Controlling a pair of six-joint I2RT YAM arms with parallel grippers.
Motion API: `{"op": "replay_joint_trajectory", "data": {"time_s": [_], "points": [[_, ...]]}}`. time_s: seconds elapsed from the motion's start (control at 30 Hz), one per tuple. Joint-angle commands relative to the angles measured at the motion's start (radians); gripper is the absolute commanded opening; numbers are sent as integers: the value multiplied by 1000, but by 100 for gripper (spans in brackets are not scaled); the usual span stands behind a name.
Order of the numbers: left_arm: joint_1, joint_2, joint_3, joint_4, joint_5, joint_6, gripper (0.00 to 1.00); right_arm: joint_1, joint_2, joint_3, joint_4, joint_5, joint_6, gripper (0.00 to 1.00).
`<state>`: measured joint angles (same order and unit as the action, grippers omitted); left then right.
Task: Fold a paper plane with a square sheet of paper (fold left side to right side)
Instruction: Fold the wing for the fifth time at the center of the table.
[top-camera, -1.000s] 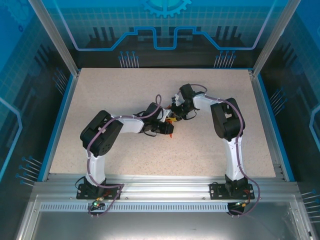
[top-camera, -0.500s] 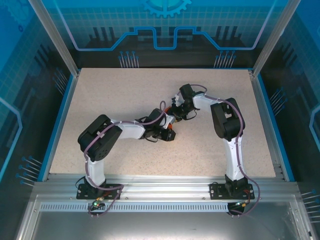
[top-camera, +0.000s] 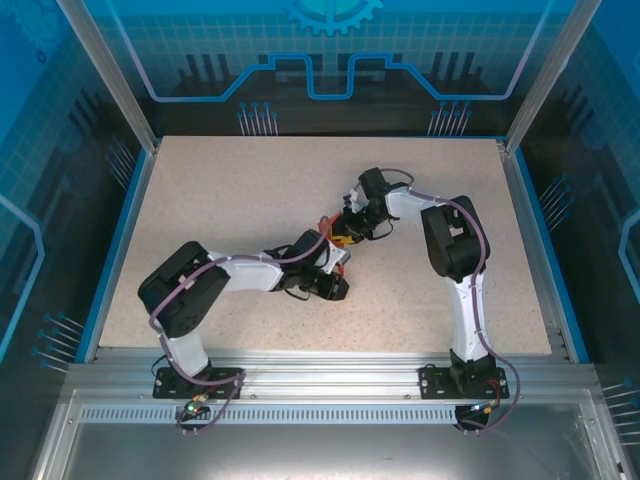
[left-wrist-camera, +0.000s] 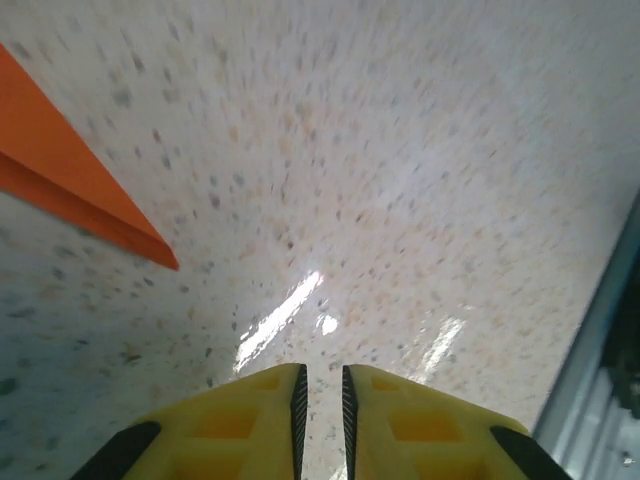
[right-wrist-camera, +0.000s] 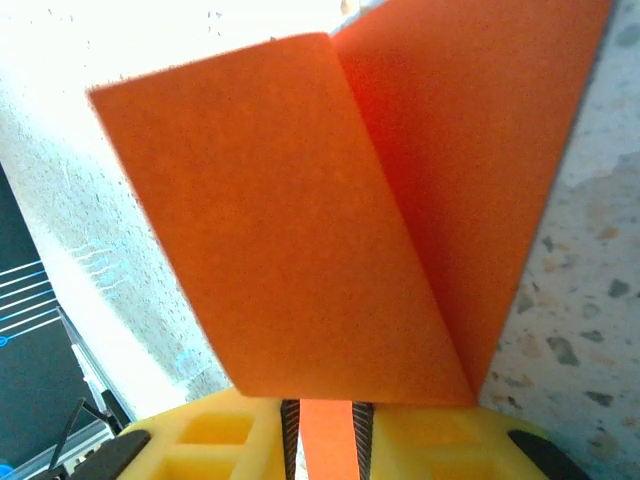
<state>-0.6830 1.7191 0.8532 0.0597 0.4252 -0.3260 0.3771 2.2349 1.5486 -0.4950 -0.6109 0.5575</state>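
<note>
At left, paper plane (left-wrist-camera: 60, 170), tip down-right

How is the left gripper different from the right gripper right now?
The right gripper pinches the orange paper; the left gripper is nearly closed on nothing. The right gripper has a folded flap of the paper right in front of it; the left gripper faces bare table, with only an orange point off to one side. Both have yellow fingers.

Orange paper (top-camera: 344, 239) near table (top-camera: 220, 190) centre
</note>
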Motion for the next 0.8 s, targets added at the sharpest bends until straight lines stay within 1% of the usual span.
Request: {"op": "replay_joint_trajectory", "data": {"time_s": [0.0,0.07,0.13,0.27,0.37,0.57,0.77], "points": [[95,-81,-40,67,52,-81,22,15,-2,-17,18,29,13,25],[137,-102,-67,119,70,-115,22,14,-27,-15,9,32,17,25],[153,-109,-69,125,60,-125,23,14,-41,-16,-7,40,32,25],[150,-62,-38,160,107,-136,26,22,-39,-45,10,48,63,25],[132,-10,-1,175,121,-134,27,23,-31,-68,33,45,88,25],[80,103,107,131,95,-89,28,29,-46,-100,49,50,103,25],[77,164,147,107,5,-71,28,31,-50,-101,49,47,99,25]]}}
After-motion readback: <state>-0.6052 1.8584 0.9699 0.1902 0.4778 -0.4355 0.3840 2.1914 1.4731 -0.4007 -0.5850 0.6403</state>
